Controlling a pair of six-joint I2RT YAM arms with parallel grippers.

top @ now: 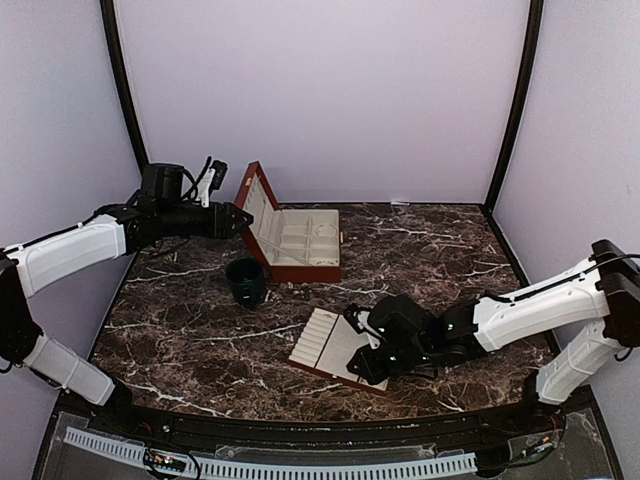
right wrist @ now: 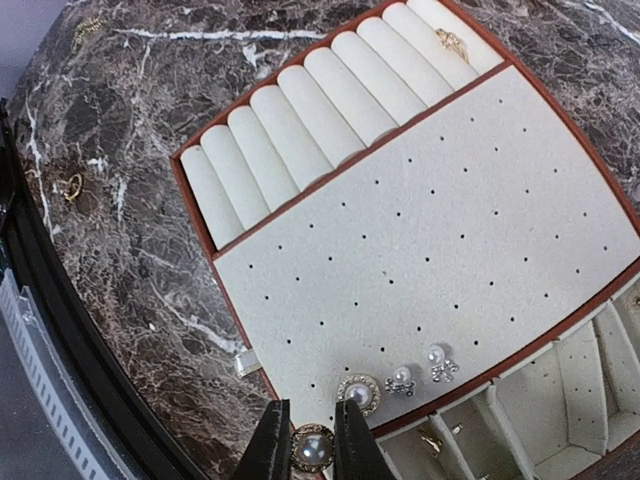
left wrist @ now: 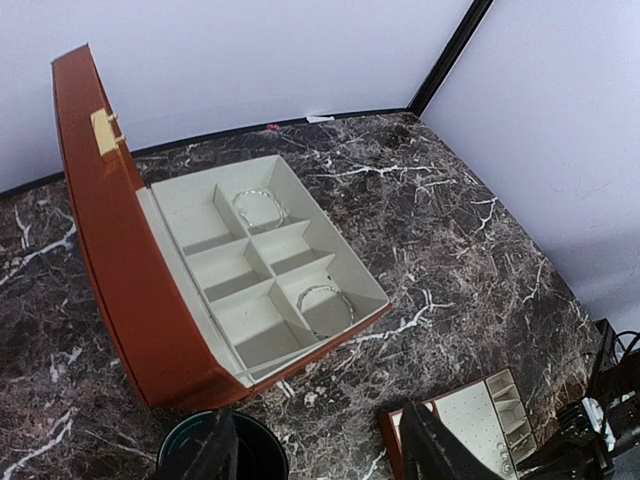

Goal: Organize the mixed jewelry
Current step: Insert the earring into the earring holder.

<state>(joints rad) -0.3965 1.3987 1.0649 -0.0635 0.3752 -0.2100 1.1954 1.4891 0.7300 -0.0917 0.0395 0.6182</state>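
Note:
My right gripper (right wrist: 312,425) is shut on a round gold-rimmed pearl stud (right wrist: 312,450) at the near edge of the flat cream tray (right wrist: 430,230). A matching round stud (right wrist: 358,392) and two small pearl studs (right wrist: 400,382) (right wrist: 438,366) sit pinned in the tray's perforated panel. A gold ring (right wrist: 450,42) rests in the tray's roll slots. A loose ring (right wrist: 72,187) lies on the marble. My left gripper (left wrist: 320,460) hangs open and empty above the table, behind the dark green cup (left wrist: 222,455). Two thin bracelets (left wrist: 258,208) (left wrist: 325,305) lie in compartments of the open red-brown box (left wrist: 120,270).
The box (top: 300,245) stands at the back centre with its lid up on the left. The cup (top: 245,280) is just in front of it. The tray (top: 335,345) lies near the front centre. A thin chain (right wrist: 88,28) lies on the marble left of the tray.

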